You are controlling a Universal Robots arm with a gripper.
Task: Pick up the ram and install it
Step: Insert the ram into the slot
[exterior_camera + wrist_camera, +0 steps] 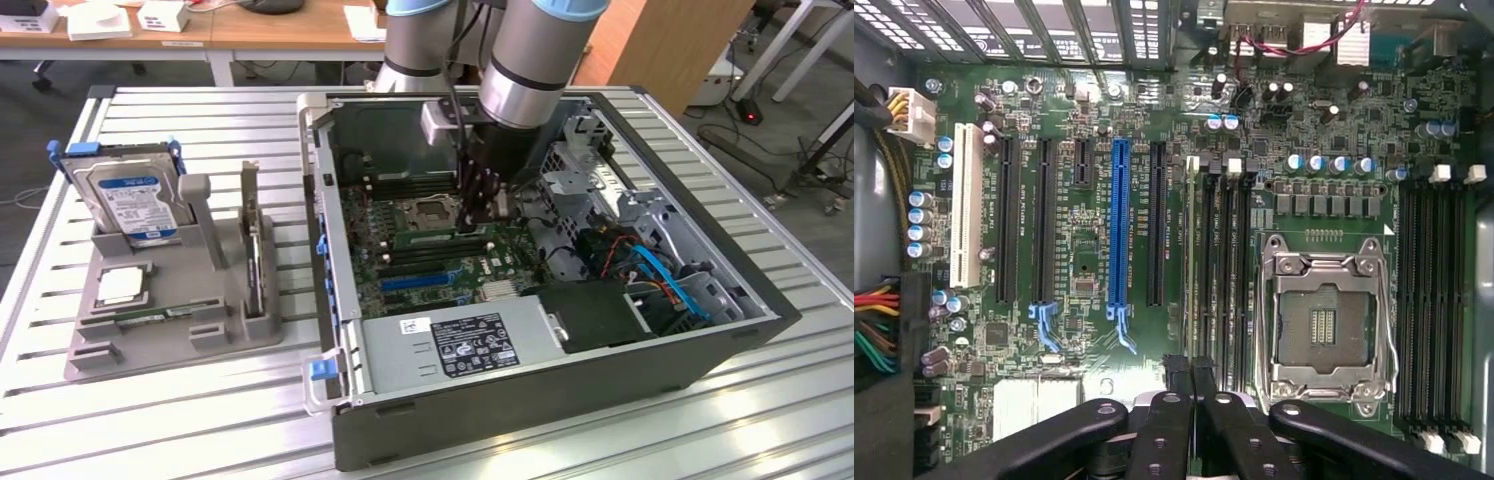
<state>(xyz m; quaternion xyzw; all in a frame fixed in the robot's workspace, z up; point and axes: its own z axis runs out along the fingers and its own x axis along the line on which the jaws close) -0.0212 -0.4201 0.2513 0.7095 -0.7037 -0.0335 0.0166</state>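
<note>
Gripper [1190,370]: jaws shut, gripping nothing | ram [1192,250]: edge-up in 1 slot of motherboard [1082,215], 1 end beneath fingertips | contact: unclear

Matt black fingers [1176,372], glossy green motherboard [1079,235], dull grey metal case [534,398]

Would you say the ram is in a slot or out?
In: the ram stands edge-up in a slot near the CPU socket; fully latched, cannot tell.
</note>
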